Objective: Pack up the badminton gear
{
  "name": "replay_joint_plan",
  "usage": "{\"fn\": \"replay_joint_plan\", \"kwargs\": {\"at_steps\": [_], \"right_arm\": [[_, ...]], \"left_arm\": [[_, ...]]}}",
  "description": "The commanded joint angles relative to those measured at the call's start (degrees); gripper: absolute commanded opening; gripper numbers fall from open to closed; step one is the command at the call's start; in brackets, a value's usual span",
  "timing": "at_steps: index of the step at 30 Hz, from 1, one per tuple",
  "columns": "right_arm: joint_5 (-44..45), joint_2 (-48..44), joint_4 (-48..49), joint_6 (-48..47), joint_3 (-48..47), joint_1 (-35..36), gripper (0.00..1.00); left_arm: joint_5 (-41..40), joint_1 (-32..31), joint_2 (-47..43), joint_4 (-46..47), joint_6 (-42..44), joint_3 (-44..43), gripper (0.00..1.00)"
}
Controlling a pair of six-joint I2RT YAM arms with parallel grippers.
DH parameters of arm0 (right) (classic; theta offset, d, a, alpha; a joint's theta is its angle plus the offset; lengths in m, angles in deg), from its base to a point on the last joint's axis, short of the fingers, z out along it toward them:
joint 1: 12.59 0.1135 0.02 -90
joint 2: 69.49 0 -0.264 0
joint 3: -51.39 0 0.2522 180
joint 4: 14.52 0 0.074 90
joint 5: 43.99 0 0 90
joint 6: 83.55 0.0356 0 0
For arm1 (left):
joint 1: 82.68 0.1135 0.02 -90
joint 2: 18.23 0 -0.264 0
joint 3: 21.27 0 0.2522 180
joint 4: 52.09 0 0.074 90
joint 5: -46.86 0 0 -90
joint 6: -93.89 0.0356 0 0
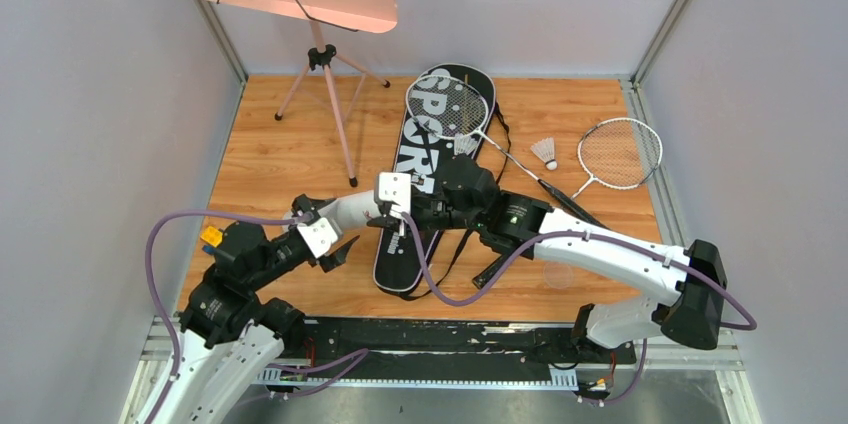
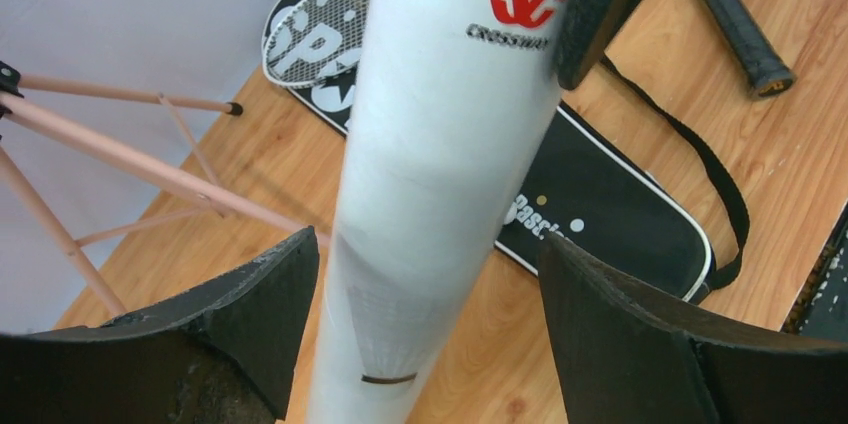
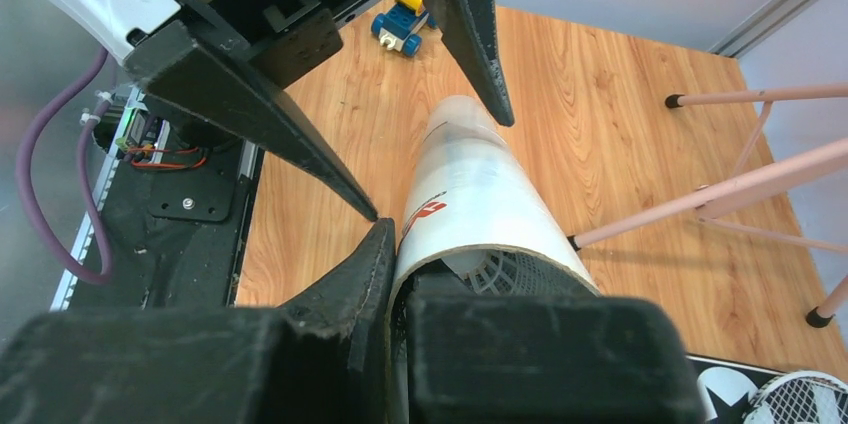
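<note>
Beside the black bag (image 1: 398,262), the white tube (image 2: 440,144) hangs from the right gripper (image 3: 405,279), pinched at its rim — left gripper (image 2: 425,244) spread, clear of it — so it may pivot and slip.

Lab cell: grey panel walls (image 1: 90,94), wooden tabletop (image 1: 270,159).

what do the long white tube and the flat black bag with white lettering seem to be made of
The long white tube is probably thin plastic, maybe coated card. It is smooth and slightly glossy, and a shuttlecock inside shows faintly through its wall. The flat black bag is likely synthetic fabric, with a matte surface, white piping along the edge and printed white letters.
</note>
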Motion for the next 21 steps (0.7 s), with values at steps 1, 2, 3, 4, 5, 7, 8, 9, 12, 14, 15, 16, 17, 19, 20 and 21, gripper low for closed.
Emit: {"fn": "replay_joint_plan", "kwargs": {"at_steps": [1,2,3,4,5,7,8,9,12,14,15,16,17,19,20,21], "right_arm": [[-1.2,-3.4,5.9,-1.1,-0.4,-0.3,0.0],[-1.3,-3.5,5.9,-1.0,-0.6,-0.3,0.0],[-1.1,-3.7,5.9,-0.7,-0.7,-0.3,0.0],[-0.9,-3.7,5.9,-0.1,-0.9,-0.4,0.0],[-0.8,-3.9,5.9,0.6,-1.2,-0.4,0.0],[-1.8,-4.2,5.9,2.2,-1.4,-0.4,0.0],[-2.7,-4.4,5.8,2.9,-1.3,-0.4,0.0],[-3.8,-4.7,5.8,3.5,-1.1,-0.4,0.0],[-6.3,-5.6,5.8,5.5,-0.6,-0.3,0.0],[-7.0,-6.1,5.8,7.0,-0.6,-0.3,0.0],[-7.0,-6.3,5.8,7.8,-0.6,-0.4,0.0],[-7.0,-6.6,5.8,8.5,-0.7,-0.4,0.0],[-7.1,-6.9,5.8,9.1,-0.7,-0.4,0.0],[-7.5,-7.4,5.7,9.8,-0.6,-0.4,0.0],[-7.9,-7.6,5.7,10.1,-0.5,-0.3,0.0],[-8.3,-7.7,5.7,10.4,-0.3,-0.4,0.0]], "left_arm": [[0.3,0.1,0.4,-2.6,7.2,-3.2,0.89],[0.1,0.1,1.9,-3.2,8.5,-4.4,0.92],[-0.3,0.1,2.9,-4.6,9.0,-5.3,0.94],[-0.3,0.1,5.1,-5.3,9.7,-6.6,0.98],[0.1,0.1,6.1,-6.3,10.1,-7.1,0.99],[0.4,0.0,8.8,-6.0,10.7,-7.6,1.0],[0.1,0.1,9.0,-5.3,10.7,-7.2,1.0],[-0.6,0.1,8.9,-3.5,10.6,-6.8,1.0],[-1.6,0.1,8.3,-0.2,10.4,-4.8,1.0],[-1.9,0.1,8.5,0.9,10.2,-4.1,1.0],[-1.9,0.1,8.9,0.9,10.2,-3.9,1.0],[-1.9,0.1,9.0,0.9,10.1,-3.6,1.0],[-1.7,0.1,9.1,0.8,10.0,-3.5,1.0],[-1.3,0.1,9.2,0.7,9.8,-3.1,1.0],[-0.8,0.1,9.2,0.8,9.6,-2.8,1.0],[-0.6,0.1,9.1,0.8,9.4,-2.7,0.99]]}}
